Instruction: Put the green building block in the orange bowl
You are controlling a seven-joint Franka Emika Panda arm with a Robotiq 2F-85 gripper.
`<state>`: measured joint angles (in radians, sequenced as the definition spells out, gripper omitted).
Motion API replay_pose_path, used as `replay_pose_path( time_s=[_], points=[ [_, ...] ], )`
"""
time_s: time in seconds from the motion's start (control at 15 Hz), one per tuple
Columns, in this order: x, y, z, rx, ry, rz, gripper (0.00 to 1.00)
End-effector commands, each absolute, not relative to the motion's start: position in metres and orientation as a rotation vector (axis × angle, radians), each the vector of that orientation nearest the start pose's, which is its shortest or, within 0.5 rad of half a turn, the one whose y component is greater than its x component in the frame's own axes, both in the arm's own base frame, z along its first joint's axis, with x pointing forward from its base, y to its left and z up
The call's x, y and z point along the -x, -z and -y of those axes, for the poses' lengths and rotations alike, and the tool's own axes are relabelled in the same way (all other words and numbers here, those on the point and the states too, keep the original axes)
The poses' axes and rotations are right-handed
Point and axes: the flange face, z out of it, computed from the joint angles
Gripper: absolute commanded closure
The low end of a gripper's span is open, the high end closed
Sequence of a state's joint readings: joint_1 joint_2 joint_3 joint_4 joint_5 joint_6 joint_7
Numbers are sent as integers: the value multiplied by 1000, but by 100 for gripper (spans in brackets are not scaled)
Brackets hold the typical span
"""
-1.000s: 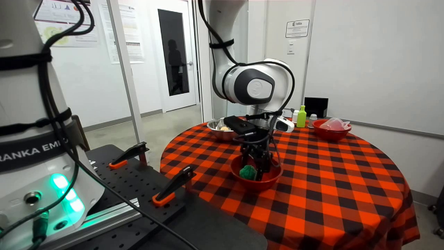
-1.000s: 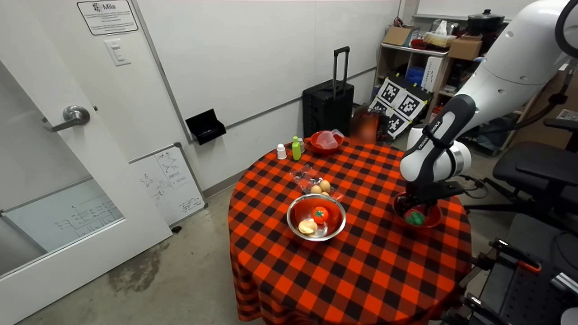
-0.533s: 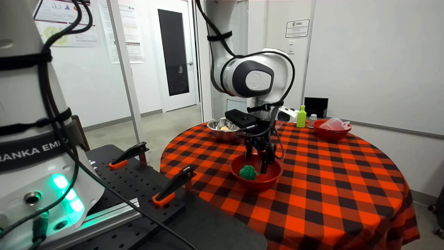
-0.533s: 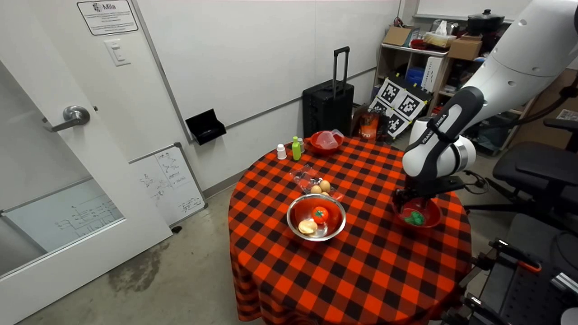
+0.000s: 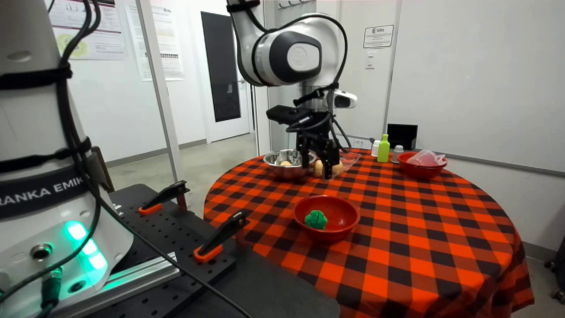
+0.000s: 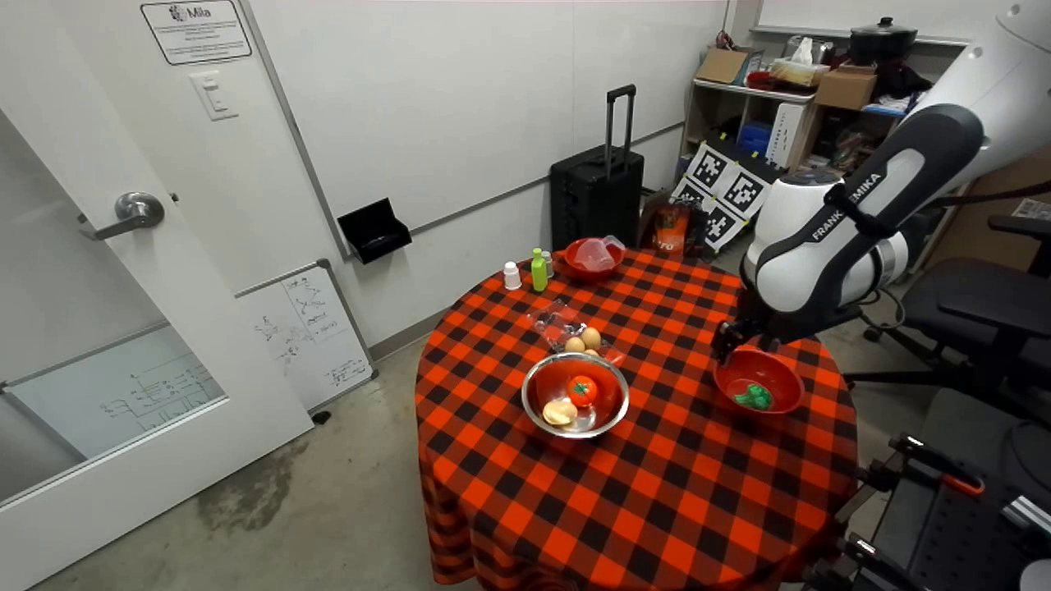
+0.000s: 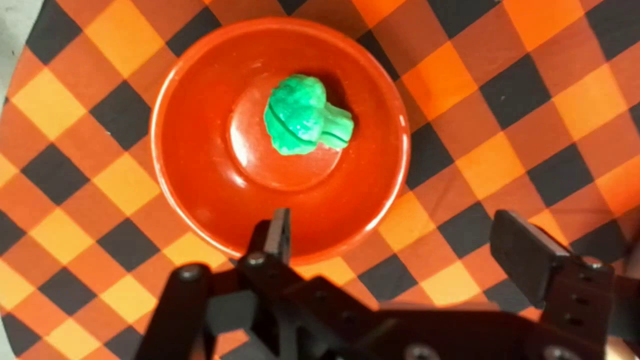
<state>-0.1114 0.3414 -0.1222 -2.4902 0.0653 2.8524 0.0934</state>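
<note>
The green building block (image 7: 297, 115) lies inside the orange bowl (image 7: 195, 130), slightly toward 1 o'clock of the bowl's center, its stubby stem pointing between 3 and 4 o'clock in the wrist view. The gripper (image 7: 392, 214) hangs above the checkered table (image 5: 410, 247), apart from the block, its jaws parted wide: in the wrist view one tip overlaps the bowl's rim near 6 o'clock, while the opposite tip shows over the table between 3 and 4 o'clock. In an exterior view, a steel bowl (image 6: 535, 386) sits at 9 o'clock from the orange bowl, carrying a tomato (image 6: 581, 391) and a pale yellow piece (image 6: 559, 412), possibly a cut potato, though it is too small to say for certain. Brown eggs (image 6: 591, 337) and clear packaging (image 6: 555, 320) lie just beyond the steel bowl, around its 12 o'clock. Across the table in an exterior view, a yellow-green bottle (image 5: 383, 151) stands upright at 1 o'clock from the orange bowl; a red bowl (image 5: 421, 172) bearing a translucent plastic vessel (image 5: 424, 158) sits at 2 o'clock.
</note>
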Motion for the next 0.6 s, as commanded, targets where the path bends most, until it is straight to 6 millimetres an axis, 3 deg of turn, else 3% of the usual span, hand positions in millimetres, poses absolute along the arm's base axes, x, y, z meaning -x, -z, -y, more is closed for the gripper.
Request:
replay_pose_path(
  time_s=[0.0,0.07,0.13,0.27,0.53],
  points=[
    [-447,-194,83,3145,107,-312,0],
    [-448,-199,74,3147,118,-229,0],
    [-455,-184,85,3137,92,-377,0],
    [-454,-193,74,3139,114,-292,0],
    [-451,-195,74,3141,113,-270,0]
  ],
)
